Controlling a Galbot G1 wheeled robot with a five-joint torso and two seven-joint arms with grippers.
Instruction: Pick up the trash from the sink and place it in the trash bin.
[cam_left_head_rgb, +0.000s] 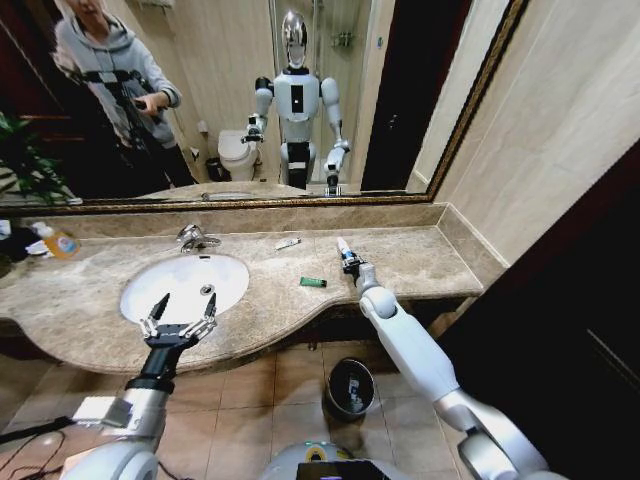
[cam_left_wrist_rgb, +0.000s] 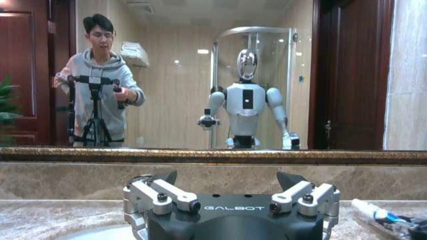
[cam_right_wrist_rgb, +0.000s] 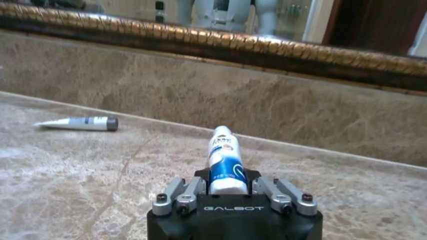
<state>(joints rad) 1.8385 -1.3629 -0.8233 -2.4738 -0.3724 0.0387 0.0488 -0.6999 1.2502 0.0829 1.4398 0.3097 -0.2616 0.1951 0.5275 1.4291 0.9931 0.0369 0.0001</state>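
Observation:
My right gripper (cam_left_head_rgb: 349, 262) is shut on a white tube with blue marks (cam_left_head_rgb: 343, 246), held just above the marble counter right of the sink (cam_left_head_rgb: 232, 270). In the right wrist view the tube (cam_right_wrist_rgb: 224, 159) stands out between the shut fingers of that gripper (cam_right_wrist_rgb: 225, 186). More trash lies on the counter: a green packet (cam_left_head_rgb: 313, 282) and a second white tube (cam_left_head_rgb: 288, 243), the latter also visible from the right wrist (cam_right_wrist_rgb: 77, 123). My left gripper (cam_left_head_rgb: 180, 319) hovers open over the basin's front edge, holding nothing. The black trash bin (cam_left_head_rgb: 350, 386) stands on the floor below the counter.
A chrome faucet (cam_left_head_rgb: 197, 238) rises behind the basin. A clear bottle with an orange label (cam_left_head_rgb: 60, 243) sits at the counter's far left. A gold-framed mirror (cam_left_head_rgb: 250, 200) and a low marble backsplash close off the back. Tiled floor lies around the bin.

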